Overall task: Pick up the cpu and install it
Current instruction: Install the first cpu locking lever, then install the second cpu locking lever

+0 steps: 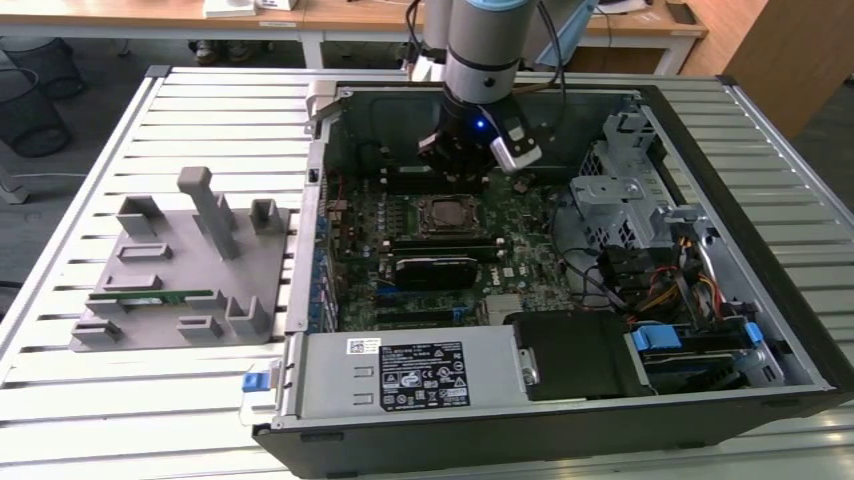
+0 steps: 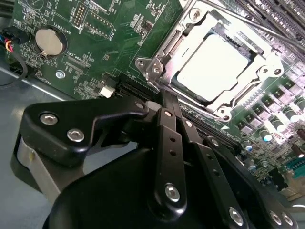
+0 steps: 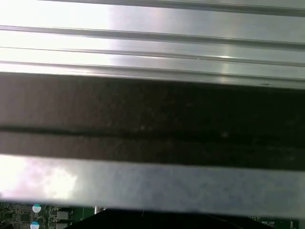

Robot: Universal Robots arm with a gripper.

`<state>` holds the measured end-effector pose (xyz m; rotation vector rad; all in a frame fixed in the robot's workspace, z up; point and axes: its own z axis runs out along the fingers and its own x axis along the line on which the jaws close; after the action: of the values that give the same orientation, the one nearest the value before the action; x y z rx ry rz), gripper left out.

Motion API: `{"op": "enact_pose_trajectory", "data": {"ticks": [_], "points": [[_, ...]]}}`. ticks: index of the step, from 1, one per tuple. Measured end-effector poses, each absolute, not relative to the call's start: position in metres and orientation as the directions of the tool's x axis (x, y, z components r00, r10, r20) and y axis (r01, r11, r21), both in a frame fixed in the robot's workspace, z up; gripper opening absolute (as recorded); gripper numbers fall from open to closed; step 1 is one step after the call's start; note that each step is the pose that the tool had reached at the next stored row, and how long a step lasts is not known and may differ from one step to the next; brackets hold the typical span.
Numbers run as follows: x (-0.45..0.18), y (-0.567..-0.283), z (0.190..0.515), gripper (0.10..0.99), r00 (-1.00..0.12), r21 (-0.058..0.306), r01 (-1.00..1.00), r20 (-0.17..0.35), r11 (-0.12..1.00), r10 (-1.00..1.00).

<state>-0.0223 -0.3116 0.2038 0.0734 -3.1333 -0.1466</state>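
The cpu point(image 2: 213, 63) is a flat square chip with a silvery-white top. It lies inside the metal-framed socket point(image 2: 157, 64) on the green motherboard point(image 2: 100, 33), level with the frame. In the exterior view the socket point(image 1: 445, 212) sits mid-board in the open computer case point(image 1: 534, 440). My gripper point(image 1: 462, 163) hangs just above the board, a little behind the socket. In the second wrist view my gripper point(image 2: 167, 98) has its black fingers point(image 2: 165, 125) pressed together with nothing between them, their tips near the socket's edge and apart from the chip.
A grey parts holder point(image 1: 174, 280) with a green memory stick point(image 1: 150, 297) stands on the slatted table at the exterior view's left. In the case, a power supply point(image 1: 400, 375), a metal drive cage point(image 1: 627, 185) and cables point(image 1: 667, 290) surround the board. A coin battery point(image 2: 49, 41) sits nearby.
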Motion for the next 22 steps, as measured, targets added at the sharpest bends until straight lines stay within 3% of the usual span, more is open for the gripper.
{"op": "enact_pose_trajectory", "data": {"ticks": [22], "points": [[-0.0212,-0.3196,0.2039,0.106,-0.999,0.093,-0.046,0.002,0.995,-0.047]]}}
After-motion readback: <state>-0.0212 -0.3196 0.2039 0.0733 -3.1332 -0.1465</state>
